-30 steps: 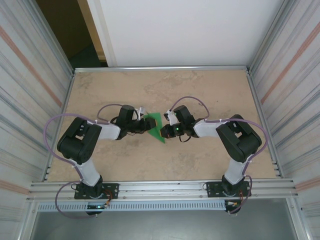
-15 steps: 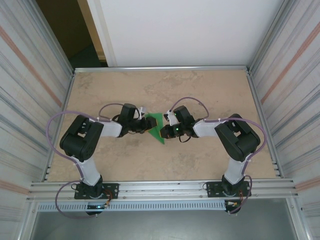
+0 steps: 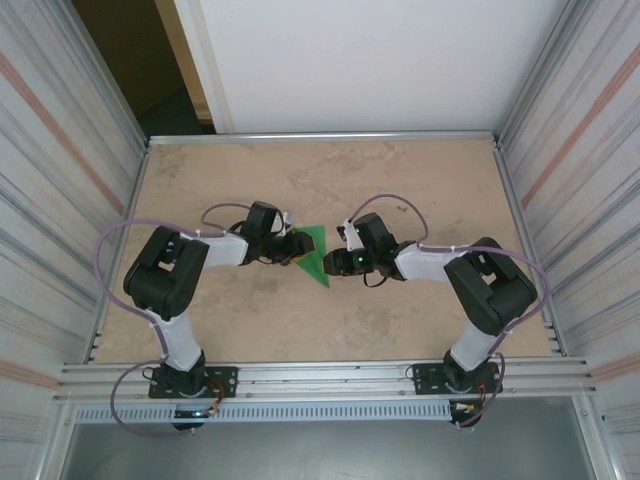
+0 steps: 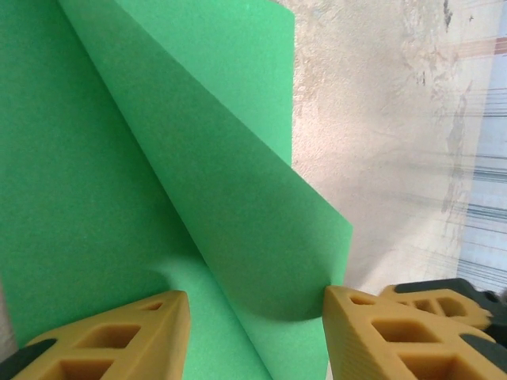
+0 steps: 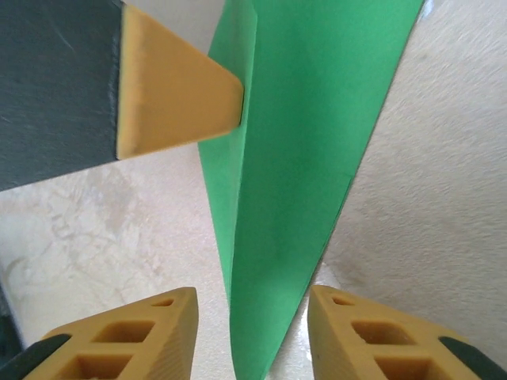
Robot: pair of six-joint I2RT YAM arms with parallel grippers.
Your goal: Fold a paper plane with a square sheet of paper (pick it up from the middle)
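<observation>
A tan bench (image 3: 420, 180) carries the green paper sheet (image 3: 312, 255), folded to a wedge, mid-bench between two arms. The left tool (image 4: 255, 317), fingers apart, straddles a raised, curling flap. The right tool (image 5: 252, 317), fingers apart, straddles the narrow tip without gripping. Unpinned, the flap may spring open or the wedge may slide.

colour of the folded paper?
Plain bright green, unmarked; the paper shows best in the left wrist view.
</observation>
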